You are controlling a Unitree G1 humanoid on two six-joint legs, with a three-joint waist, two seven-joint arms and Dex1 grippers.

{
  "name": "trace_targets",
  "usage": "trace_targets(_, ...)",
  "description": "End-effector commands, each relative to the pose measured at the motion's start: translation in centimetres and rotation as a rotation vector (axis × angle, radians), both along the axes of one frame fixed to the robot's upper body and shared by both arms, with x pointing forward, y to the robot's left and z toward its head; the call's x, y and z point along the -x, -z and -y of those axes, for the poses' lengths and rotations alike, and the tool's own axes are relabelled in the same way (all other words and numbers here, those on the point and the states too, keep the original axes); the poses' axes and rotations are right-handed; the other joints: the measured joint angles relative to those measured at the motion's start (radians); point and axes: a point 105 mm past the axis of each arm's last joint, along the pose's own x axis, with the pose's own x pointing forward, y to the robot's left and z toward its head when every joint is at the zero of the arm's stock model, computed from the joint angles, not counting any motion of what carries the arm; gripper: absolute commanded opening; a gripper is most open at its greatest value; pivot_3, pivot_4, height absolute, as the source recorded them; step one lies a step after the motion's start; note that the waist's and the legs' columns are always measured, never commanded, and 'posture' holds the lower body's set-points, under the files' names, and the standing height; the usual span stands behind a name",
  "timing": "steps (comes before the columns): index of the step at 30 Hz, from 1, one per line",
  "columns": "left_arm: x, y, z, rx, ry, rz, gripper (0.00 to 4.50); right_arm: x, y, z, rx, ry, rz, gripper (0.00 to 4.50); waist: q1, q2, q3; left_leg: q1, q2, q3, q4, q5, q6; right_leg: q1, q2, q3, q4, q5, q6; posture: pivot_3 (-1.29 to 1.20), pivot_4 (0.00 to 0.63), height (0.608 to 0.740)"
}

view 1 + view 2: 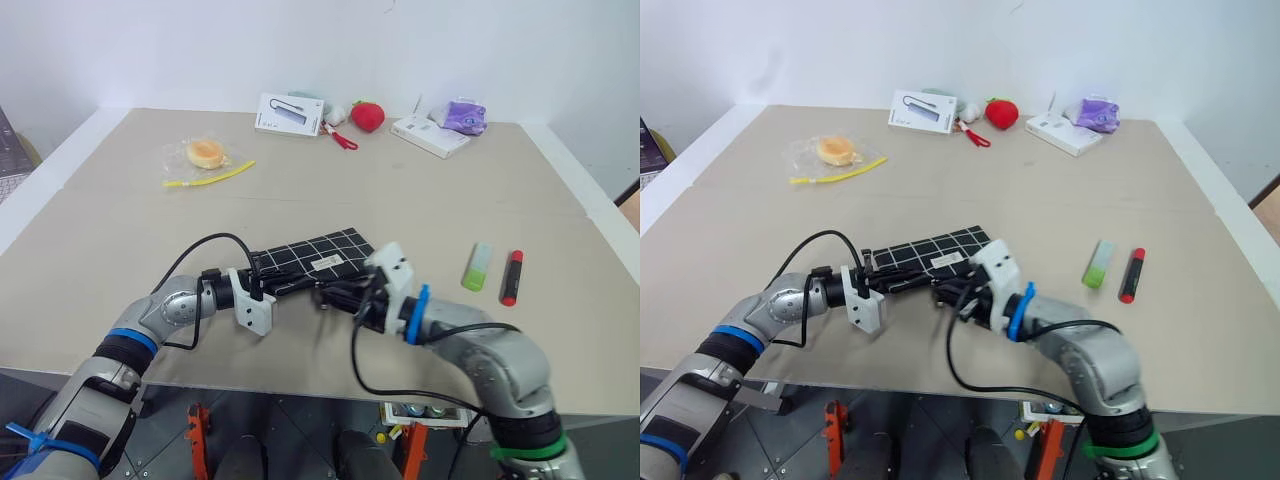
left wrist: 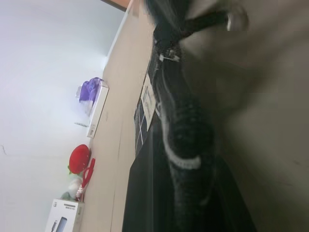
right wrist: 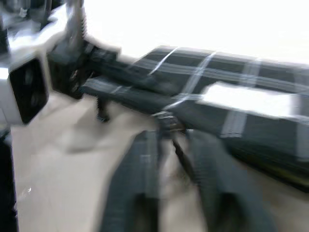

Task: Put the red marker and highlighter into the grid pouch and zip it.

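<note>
The flat black fabric grid pouch with thin white lines and a small white label [image 1: 318, 258] lay on the beige desk [image 1: 120, 270], its long axis running from 8 o'clock to 2 o'clock. The left hand [image 1: 262, 290] was pressed together on the pouch's near-left end. The right hand [image 1: 335, 298] sat at the pouch's near edge with its fingers [image 3: 140, 169] spread a little, a thin zipper pull [image 3: 169, 128] standing between them; no grip on it could be confirmed.

Both pens lay at 3 o'clock from the pouch, well apart from it and nearer the right arm. The stubby light-green highlighter with a pale cap [image 1: 477, 267] and the slim dark marker with red ends [image 1: 511, 277] lay parallel, pointing toward 12 o'clock. The pouch's contents and mouth could not be seen.
</note>
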Motion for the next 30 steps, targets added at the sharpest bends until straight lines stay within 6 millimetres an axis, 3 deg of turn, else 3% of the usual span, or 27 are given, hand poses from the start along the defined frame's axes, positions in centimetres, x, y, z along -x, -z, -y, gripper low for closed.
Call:
trace_targets(1,0.2,1.5,0.1,-0.028,0.000,-0.055,0.00,-0.2,-5.1,3.0,-0.142,0.085,0.178,3.21,0.000,0.000,0.000,0.000,0.000,-0.001,0.000,0.000,0.000,0.000,0.000,0.000,0.000,0.000,0.000,0.00,0.150,0.734)
trace_targets(4,0.0,1.2,0.1,-0.009,-0.004,-0.060,0.00,-2.6,-6.6,8.2,-0.141,0.379,0.254,4.47,0.000,0.000,0.000,0.000,0.000,-0.002,0.000,0.000,0.000,0.000,0.000,-0.001,0.000,0.000,0.000,0.00,0.150,0.734)
trace_targets(9,-0.2,0.5,0.5,0.044,-0.002,-0.082,0.00,-4.7,-5.7,16.1,0.046,0.875,0.281,4.47,0.000,0.000,0.000,0.000,-0.001,-0.002,0.000,0.000,0.000,0.000,-0.001,-0.001,0.000,0.001,0.000,0.00,0.150,0.734)
trace_targets(13,-0.5,-0.2,0.8,0.097,-0.004,-0.110,0.00,-4.6,-4.2,19.8,0.114,1.130,0.211,4.47,0.000,0.003,0.002,-0.001,-0.003,-0.003,-0.001,0.000,0.000,0.000,-0.002,-0.001,0.000,0.000,0.001,0.00,0.150,0.734)
trace_targets(18,-0.7,-0.7,1.0,0.120,-0.001,-0.123,0.00,-4.0,-2.9,21.6,0.134,1.271,0.143,4.47,-0.002,0.004,0.002,-0.003,-0.005,-0.003,-0.001,-0.001,0.002,-0.001,-0.003,-0.001,-0.001,-0.001,0.002,0.00,0.150,0.734)
trace_targets(30,-0.9,-1.4,1.1,0.167,-0.005,-0.143,0.00,-2.4,1.5,23.7,0.241,1.379,-0.064,4.47,-0.003,0.006,0.003,-0.004,-0.006,-0.005,-0.001,-0.001,0.003,-0.002,-0.004,-0.002,-0.001,-0.001,0.002,0.00,0.150,0.734)
